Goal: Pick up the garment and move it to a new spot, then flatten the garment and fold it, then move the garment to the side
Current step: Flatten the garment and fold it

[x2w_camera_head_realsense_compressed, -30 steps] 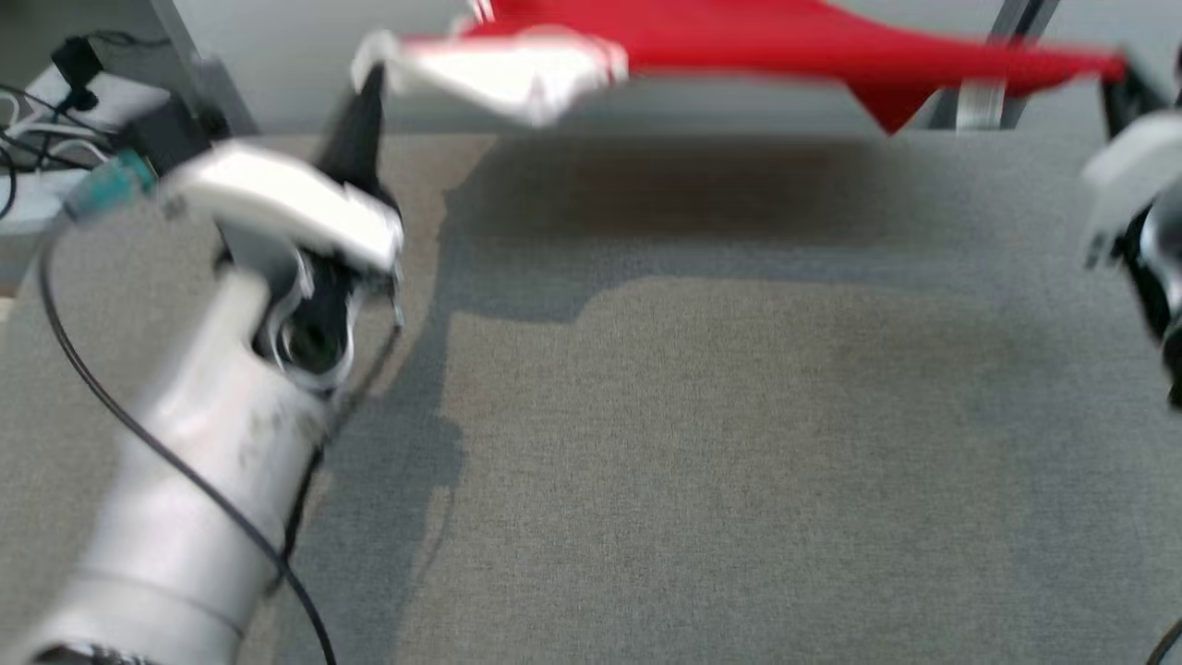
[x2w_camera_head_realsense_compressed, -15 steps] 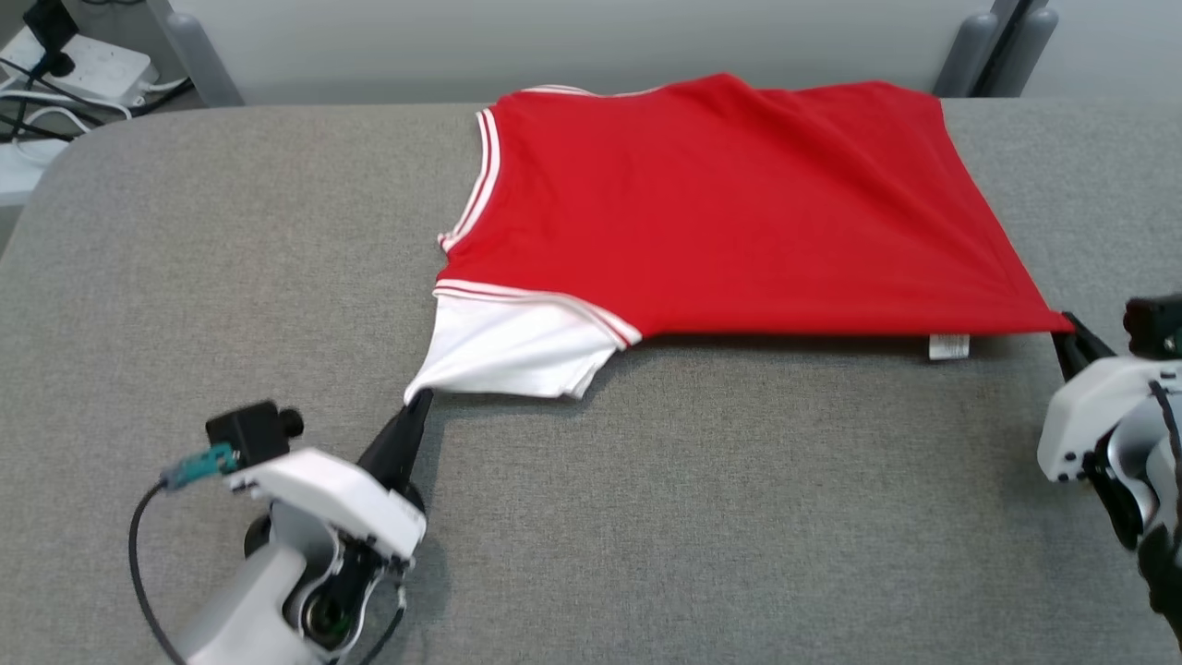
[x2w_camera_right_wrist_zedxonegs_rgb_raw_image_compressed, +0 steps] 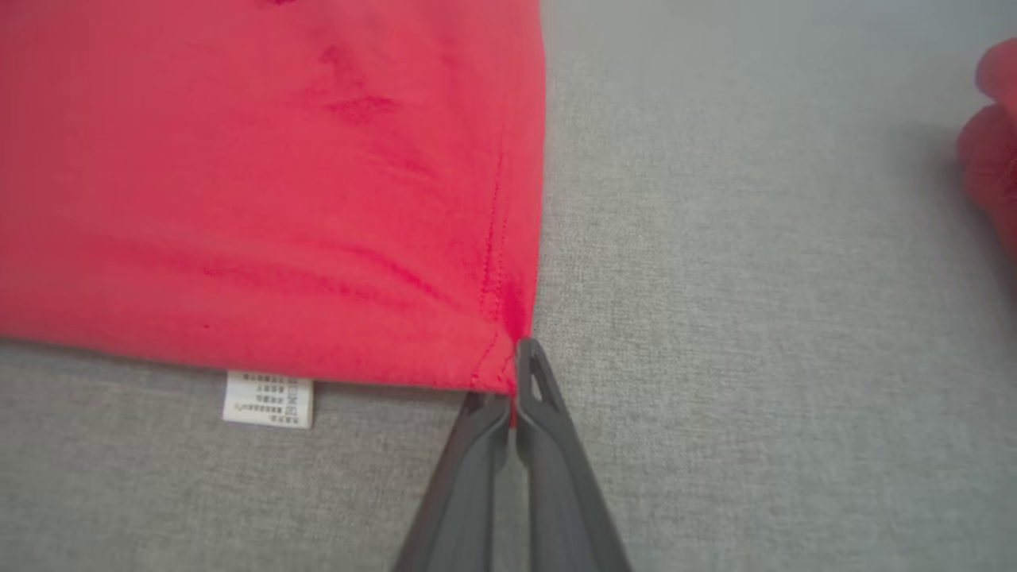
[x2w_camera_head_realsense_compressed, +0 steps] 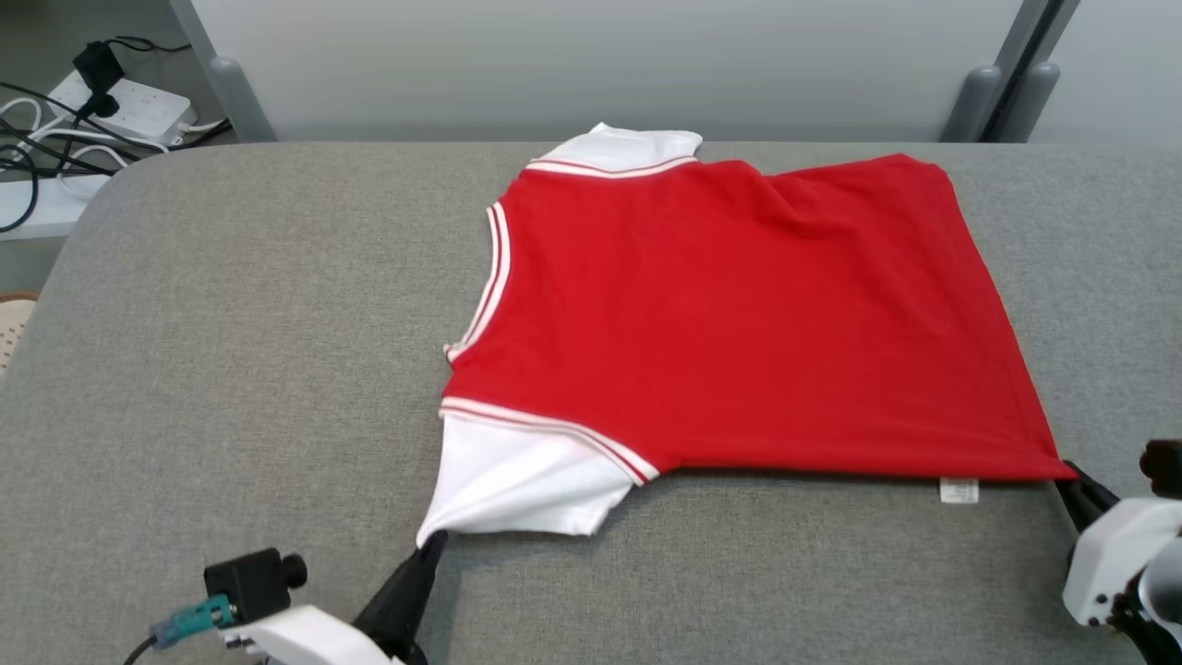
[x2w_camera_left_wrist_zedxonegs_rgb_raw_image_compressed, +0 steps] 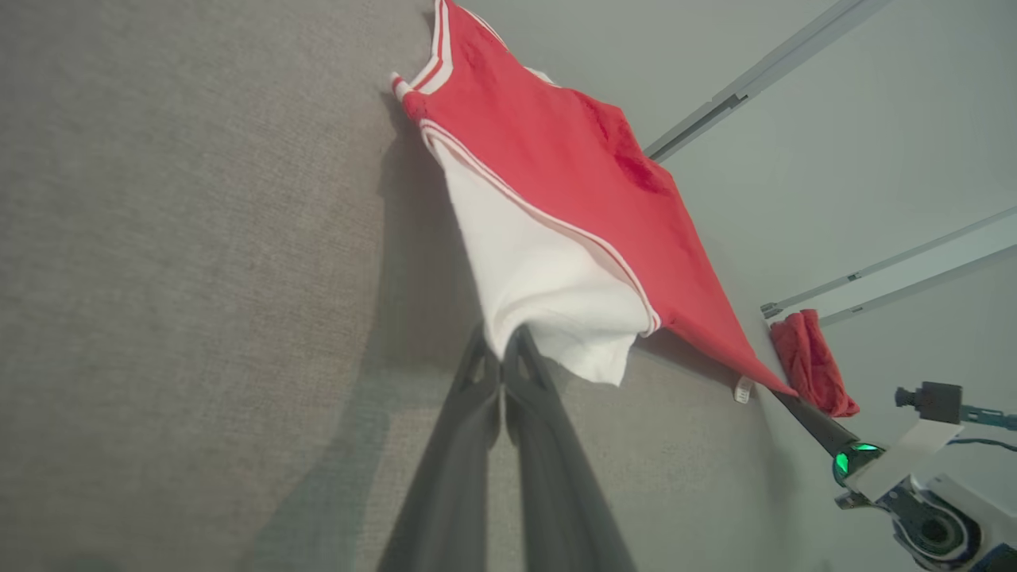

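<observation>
A grey fabric-covered table (x2w_camera_head_realsense_compressed: 231, 323) spans the head view, and the garment (x2w_camera_head_realsense_compressed: 739, 314), a red shirt with white sleeves and red-and-white striped trim, lies spread across its middle and right part, mostly flat with a few soft wrinkles toward the far side. Its neck opening faces the robot's left and its hem faces the right. The far sleeve (x2w_camera_head_realsense_compressed: 628, 148) peeks out at the table's back edge; the near sleeve (x2w_camera_head_realsense_compressed: 526, 480) is pulled toward the robot and lifted a little off the surface. The left gripper (x2w_camera_head_realsense_compressed: 432, 545) has its dark fingers pressed together on the corner of that near sleeve, as the left wrist view confirms (x2w_camera_left_wrist_zedxonegs_rgb_raw_image_compressed: 504, 342). The right gripper (x2w_camera_head_realsense_compressed: 1067, 471) pinches the near hem corner, fingers clamped on the red fabric (x2w_camera_right_wrist_zedxonegs_rgb_raw_image_compressed: 508, 373). A second bunched red cloth (x2w_camera_left_wrist_zedxonegs_rgb_raw_image_compressed: 810, 361) lies on the table beyond the right gripper. A white power strip (x2w_camera_head_realsense_compressed: 120, 97) sits off the table's far left corner. A small white care label (x2w_camera_head_realsense_compressed: 958, 490) sticks out below the near edge, close to the right gripper.
</observation>
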Available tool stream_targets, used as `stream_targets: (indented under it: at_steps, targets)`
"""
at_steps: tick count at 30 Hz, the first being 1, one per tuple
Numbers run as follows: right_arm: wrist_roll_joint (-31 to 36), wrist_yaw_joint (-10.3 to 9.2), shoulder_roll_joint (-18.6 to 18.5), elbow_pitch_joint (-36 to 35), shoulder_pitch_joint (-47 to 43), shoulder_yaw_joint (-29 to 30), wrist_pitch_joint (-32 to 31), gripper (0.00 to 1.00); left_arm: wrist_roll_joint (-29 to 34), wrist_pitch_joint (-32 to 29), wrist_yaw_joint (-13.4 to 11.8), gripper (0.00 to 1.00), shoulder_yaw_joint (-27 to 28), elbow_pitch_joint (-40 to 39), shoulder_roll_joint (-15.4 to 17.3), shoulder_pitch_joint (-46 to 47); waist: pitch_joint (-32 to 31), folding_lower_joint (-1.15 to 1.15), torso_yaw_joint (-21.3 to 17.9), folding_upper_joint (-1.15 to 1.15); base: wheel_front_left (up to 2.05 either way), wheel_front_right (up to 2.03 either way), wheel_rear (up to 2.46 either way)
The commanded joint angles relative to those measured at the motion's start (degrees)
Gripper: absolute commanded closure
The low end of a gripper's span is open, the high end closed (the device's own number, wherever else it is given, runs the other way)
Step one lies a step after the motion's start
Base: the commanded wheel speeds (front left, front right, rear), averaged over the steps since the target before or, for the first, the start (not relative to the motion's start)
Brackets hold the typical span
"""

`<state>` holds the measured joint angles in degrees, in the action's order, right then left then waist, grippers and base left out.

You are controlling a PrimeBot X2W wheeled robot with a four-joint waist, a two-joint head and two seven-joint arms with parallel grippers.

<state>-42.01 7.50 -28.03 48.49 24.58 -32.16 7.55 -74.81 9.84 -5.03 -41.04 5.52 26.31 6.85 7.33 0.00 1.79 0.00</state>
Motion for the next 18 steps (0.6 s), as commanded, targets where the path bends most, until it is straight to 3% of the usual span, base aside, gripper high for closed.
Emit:
stream_targets:
  at_steps: [1,9,18]
  targets:
    - [-0.49,-0.01,-2.96,-1.69,-1.93,-0.47,-0.37,1.00,-0.12,-0.13,-1.43,1.00,1.90,-3.18,2.41,0.01,-0.13,0.00,0.05,0.00,0.00,0.00,0.00]
    - [-2.03,-0.01,-5.30,-8.62,-8.69,1.26,-5.19,1.00,1.56,-2.91,-8.10,1.00,-0.54,-11.73,6.20,-4.63,-1.03,0.00,0.38,0.00,0.00,0.00,0.00]
    - [-0.20,-0.01,-5.00,-13.92,-14.19,5.70,-8.69,1.00,2.50,-4.50,-10.12,1.00,-2.48,-11.34,6.30,-5.33,-2.15,0.00,0.16,0.00,0.00,0.00,0.00]
